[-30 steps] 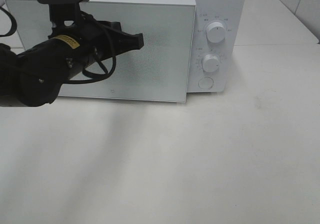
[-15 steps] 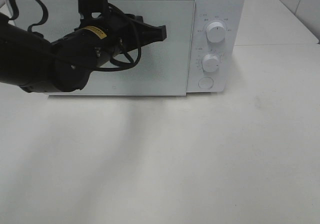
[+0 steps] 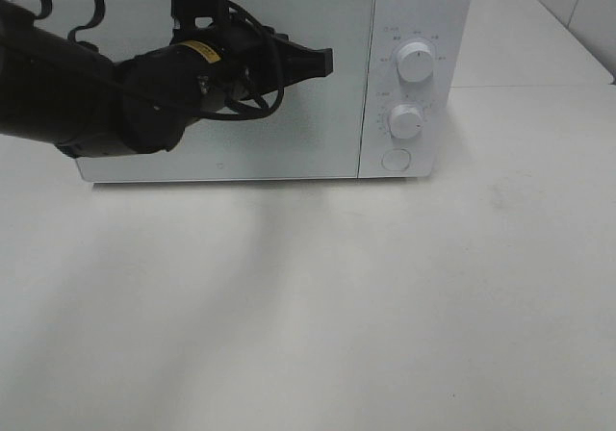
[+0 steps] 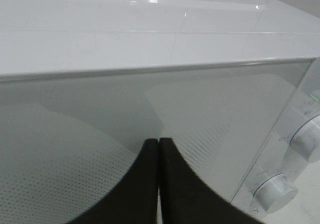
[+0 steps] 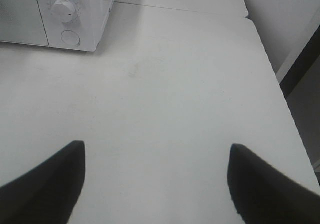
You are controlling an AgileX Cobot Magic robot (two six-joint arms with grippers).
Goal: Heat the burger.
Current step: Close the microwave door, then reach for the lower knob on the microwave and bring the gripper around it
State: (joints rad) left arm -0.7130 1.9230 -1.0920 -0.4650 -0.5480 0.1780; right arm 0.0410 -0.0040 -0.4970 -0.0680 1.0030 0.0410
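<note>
Your left gripper (image 3: 327, 61) has its jaws pinched fully together with nothing in them, tips right up at the microwave (image 3: 450, 8) door (image 3: 318, 133), which sits flush. Your right gripper (image 5: 156, 145) is spread wide over the table (image 5: 165, 84), empty. The burger isn't visible, so I can't tell where it is.

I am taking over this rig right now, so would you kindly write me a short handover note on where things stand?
Left gripper: shut, holding nothing, tips at the upper part of the microwave door; contact unclear.
Right gripper: open, holding nothing, over the bare table, away from the microwave.
Burger: not visible in any view; the door hides whether it is inside.
Done: the door sits flush with the front, closed.
Left: probably turn the upper knob or lower knob to start heating; neither gripper is at them.
</note>
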